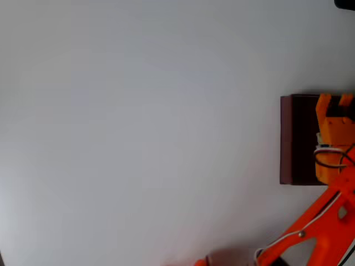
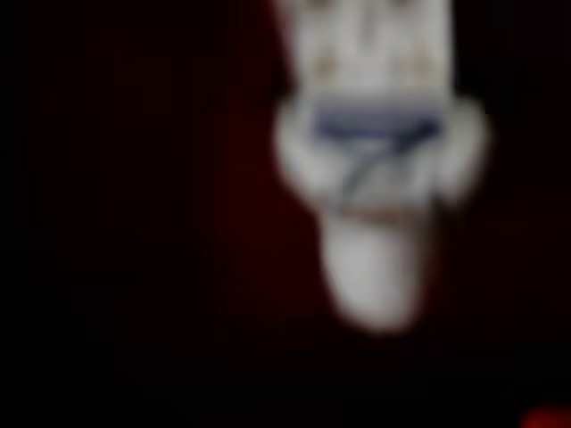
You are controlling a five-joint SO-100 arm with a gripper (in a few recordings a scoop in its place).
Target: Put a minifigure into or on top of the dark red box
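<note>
Tool, orange, is positioned over the box, its fingers at the box's far right corner in the overhead view. Whether it is clenched or released cannot be told. In the wrist view the figure appears blurred, white with blue-grey marks, against the box's dark interior. The box sits at the right edge of the pale bench.

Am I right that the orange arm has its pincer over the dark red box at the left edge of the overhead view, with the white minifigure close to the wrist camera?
Not quite: in the overhead view the dark red box sits at the right edge, not the left. The orange arm does reach over it with its pincer, and the wrist view shows the white minifigure close up, blurred against a dark background.
</note>
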